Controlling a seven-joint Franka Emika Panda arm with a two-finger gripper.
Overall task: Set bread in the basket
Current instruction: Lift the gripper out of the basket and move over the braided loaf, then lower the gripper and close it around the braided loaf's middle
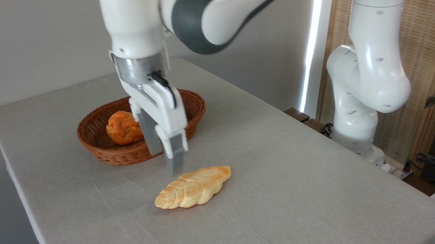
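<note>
The glossy white robot arm [368, 73] is built of rounded, bulging shells, with a broad dark grey band [201, 11] wrapping one joint. Small oval recesses dot the white casing along the upright column. Below the wrist sits a ring of brushed silver metal [138, 67], and a short black cable [165, 84] loops from it down the white angular gripper [163, 154] body, which ends in two flat grey fingers [175, 154] with ribbed inner faces.
</note>
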